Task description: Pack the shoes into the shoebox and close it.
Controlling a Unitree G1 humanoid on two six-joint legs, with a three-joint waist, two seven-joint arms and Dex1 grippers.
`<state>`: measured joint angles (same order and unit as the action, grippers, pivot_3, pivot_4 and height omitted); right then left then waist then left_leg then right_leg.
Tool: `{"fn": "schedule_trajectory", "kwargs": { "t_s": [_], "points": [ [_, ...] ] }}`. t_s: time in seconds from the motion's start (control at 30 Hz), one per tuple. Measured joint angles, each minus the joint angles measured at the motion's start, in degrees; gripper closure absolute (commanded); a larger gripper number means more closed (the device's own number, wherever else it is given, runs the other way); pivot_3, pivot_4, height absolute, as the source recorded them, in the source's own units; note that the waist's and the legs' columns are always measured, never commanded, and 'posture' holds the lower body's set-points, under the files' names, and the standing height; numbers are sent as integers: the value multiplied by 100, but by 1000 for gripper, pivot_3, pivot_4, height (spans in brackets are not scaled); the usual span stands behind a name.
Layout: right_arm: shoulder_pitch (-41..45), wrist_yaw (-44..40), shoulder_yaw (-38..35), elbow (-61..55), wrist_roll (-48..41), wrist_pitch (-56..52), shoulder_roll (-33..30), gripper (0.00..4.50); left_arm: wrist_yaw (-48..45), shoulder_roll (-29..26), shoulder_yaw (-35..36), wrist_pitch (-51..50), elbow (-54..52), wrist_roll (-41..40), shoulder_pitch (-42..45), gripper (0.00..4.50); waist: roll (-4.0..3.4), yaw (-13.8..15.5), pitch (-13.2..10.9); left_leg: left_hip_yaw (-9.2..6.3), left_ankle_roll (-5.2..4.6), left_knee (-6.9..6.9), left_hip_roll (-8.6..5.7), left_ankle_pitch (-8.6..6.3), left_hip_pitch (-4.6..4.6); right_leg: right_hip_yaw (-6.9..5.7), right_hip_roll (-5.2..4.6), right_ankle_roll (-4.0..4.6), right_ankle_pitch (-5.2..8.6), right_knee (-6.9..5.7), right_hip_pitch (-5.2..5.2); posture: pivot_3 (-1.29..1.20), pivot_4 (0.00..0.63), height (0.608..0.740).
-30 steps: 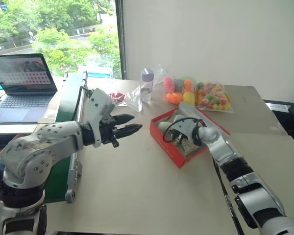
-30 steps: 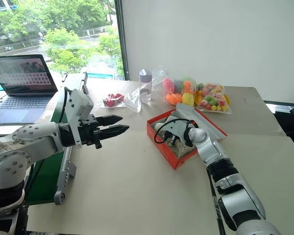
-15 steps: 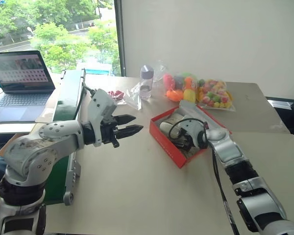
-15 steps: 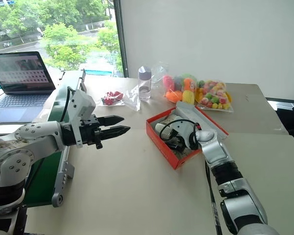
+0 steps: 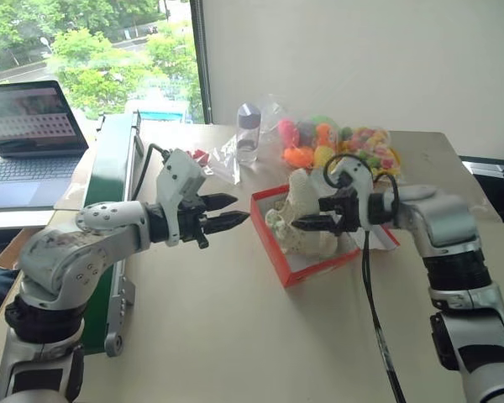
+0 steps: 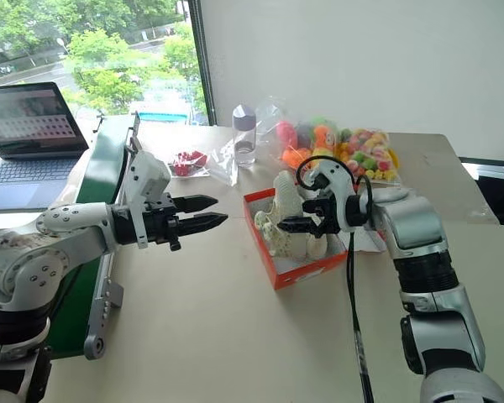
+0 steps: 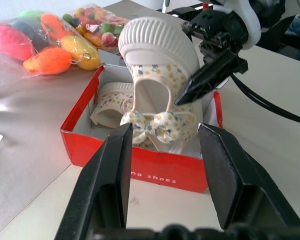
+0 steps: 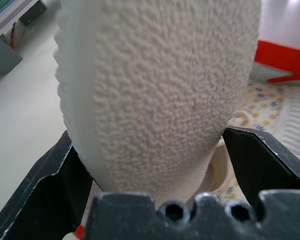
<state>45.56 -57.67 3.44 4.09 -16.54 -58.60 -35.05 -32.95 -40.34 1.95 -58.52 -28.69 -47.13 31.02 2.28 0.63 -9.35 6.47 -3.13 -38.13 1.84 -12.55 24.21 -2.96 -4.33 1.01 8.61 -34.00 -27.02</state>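
The red shoebox (image 5: 273,256) lies open at mid-table, and most of its lid (image 5: 391,238) is hidden behind my right forearm. One cream shoe (image 5: 303,195) stands on end inside it, sole (image 8: 160,90) towards my right wrist. My right gripper (image 5: 301,221) straddles this shoe at full width, a finger (image 8: 255,155) on each side. The other shoe (image 7: 108,103) lies flat in the box behind the first. To the left of the box, my left gripper (image 5: 239,210) hovers above the table and points at it, fingers (image 7: 115,170) apart and empty.
A bag of colourful toys (image 5: 336,143) and a clear bottle (image 5: 248,130) stand behind the box. A small packet with red contents (image 5: 200,157) lies near the bottle. A long green board (image 5: 109,168) and a laptop (image 5: 25,126) are at the left. A black cable (image 5: 374,311) hangs from my right wrist.
My right gripper has widened, risen out of the box and rolled. The shoe it reached for now stands on end between its fingers. The left arm stayed put.
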Motion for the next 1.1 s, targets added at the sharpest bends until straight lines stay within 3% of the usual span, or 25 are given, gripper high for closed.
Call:
{"fn": "schedule_trajectory", "kwargs": {
  "t_s": [0.03,0.13,0.37,0.47,0.73,1.1],
  "points": [
    [27,47,-5,6,-17,5,-18,9,-26,0,-5,12,29,10,3,2295,0,0,0,0,-2,0,-1,-1,1,0,-2,-2,0,0,0,0,150,740],
    [29,185,-15,107,-42,52,-23,681,-62,1,-27,69,37,52,13,2295,0,0,0,0,-6,0,-1,-4,2,-1,-2,-14,-1,0,0,0,150,740],
    [11,433,-14,232,-43,111,-42,3116,-103,0,-27,83,37,104,18,2295,0,-11,0,1,-7,0,0,-3,1,0,0,-16,-2,-4,0,0,150,740],
    [16,458,-15,232,-55,111,-51,3772,-103,0,-27,83,35,103,17,2295,0,-11,0,1,-6,-1,0,-3,0,0,0,-16,-2,-6,0,0,150,740],
    [244,442,-13,227,-167,98,-143,3924,-102,12,-27,83,30,105,16,2295,0,-10,-1,1,-6,-3,-1,-2,1,0,0,-17,-3,-6,0,0,150,740],
    [584,-882,683,255,-479,305,-656,3944,-76,51,-26,83,29,151,-40,2295,0,-14,-1,1,-8,-20,0,-2,-4,0,2,-17,-4,-13,7,0,150,740]
  ]
}}
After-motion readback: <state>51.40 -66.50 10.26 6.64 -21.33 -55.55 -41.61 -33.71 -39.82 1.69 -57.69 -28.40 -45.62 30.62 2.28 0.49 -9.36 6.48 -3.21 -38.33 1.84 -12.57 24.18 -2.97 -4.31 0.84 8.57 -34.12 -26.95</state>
